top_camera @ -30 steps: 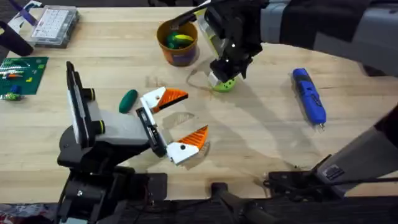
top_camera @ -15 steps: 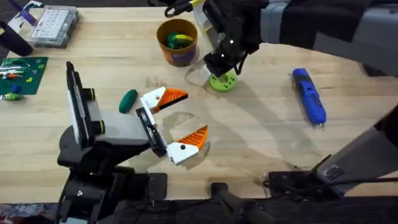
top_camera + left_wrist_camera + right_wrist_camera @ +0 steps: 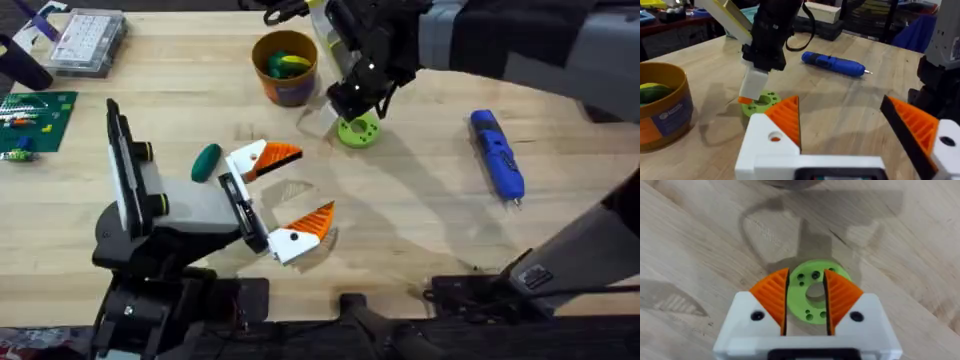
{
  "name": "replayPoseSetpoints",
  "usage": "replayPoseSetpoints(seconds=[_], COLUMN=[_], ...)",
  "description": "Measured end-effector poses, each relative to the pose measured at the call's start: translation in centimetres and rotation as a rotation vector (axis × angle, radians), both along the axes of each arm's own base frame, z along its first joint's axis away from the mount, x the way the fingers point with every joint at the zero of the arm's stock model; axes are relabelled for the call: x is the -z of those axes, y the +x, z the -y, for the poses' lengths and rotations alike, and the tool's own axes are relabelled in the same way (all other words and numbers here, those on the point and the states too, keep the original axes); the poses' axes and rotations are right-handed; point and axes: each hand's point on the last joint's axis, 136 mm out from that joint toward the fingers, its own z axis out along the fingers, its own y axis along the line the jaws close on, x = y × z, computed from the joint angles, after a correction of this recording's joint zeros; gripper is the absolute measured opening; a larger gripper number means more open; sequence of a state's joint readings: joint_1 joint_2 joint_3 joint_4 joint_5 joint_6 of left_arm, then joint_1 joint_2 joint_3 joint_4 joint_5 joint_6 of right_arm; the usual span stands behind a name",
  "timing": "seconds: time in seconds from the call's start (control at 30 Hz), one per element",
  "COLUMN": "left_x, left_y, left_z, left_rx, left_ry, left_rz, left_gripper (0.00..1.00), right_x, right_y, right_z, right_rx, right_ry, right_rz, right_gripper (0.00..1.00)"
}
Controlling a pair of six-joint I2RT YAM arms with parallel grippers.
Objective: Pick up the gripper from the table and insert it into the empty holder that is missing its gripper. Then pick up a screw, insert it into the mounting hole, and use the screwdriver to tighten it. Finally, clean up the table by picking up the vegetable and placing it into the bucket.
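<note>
I'm seeing my left gripper [image 3: 288,197] sitting with its ribbed orange fingers spread wide beside the smooth oval vegetable [image 3: 206,161] on the grainy plank bench [image 3: 420,210]. My right gripper [image 3: 806,300] is hovering, fingers narrowed, over the holed lime disc [image 3: 812,299], near the round bucket [image 3: 285,68]. The stubby blue screwdriver [image 3: 497,155] is lying far right.

- right gripper [image 3: 352,103] above green disc [image 3: 359,131]
- left gripper [image 3: 288,195] spread wide beside vegetable [image 3: 206,161]
- screwdriver [image 3: 497,155] well apart, bucket [image 3: 285,67] behind
</note>
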State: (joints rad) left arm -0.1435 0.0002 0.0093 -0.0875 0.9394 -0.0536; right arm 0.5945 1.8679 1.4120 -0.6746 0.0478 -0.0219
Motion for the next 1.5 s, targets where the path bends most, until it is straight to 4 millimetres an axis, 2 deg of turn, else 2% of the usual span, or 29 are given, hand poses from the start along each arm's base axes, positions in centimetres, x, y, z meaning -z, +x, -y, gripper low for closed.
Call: replayPoseSetpoints(seconds=[0.4, 0.67, 1.03, 1.07, 1.17, 1.2, 1.5], left_x=[0.0, 0.0, 0.0, 0.0, 0.0, 0.0, 0.0], left_y=[0.0, 0.0, 0.0, 0.0, 0.0, 0.0, 0.0], left_z=[0.0, 0.0, 0.0, 0.0, 0.0, 0.0, 0.0], left_rx=[0.000, 0.000, 0.000, 0.000, 0.000, 0.000, 0.000], left_ry=[0.000, 0.000, 0.000, 0.000, 0.000, 0.000, 0.000], left_rz=[0.000, 0.000, 0.000, 0.000, 0.000, 0.000, 0.000], left_gripper=[0.986, 0.986, 0.987, 0.987, 0.987, 0.987, 0.987], right_x=[0.1, 2.6, 2.6, 2.6, 2.5, 2.5, 2.5], right_y=[0.1, -0.3, -0.3, -0.3, -0.1, -0.1, -0.1], right_z=[0.2, 0.5, 0.5, 0.5, 0.5, 0.6, 0.6], right_rx=[0.004, 0.004, 0.005, 0.005, 0.008, 0.011, 0.011], right_ry=[-0.012, -0.050, -0.053, -0.052, -0.056, -0.056, -0.056], right_rz=[0.002, -0.052, -0.053, -0.053, -0.047, -0.046, -0.046], right_gripper=[0.400, 0.400, 0.400, 0.347, 0.047, 0.017, 0.008])
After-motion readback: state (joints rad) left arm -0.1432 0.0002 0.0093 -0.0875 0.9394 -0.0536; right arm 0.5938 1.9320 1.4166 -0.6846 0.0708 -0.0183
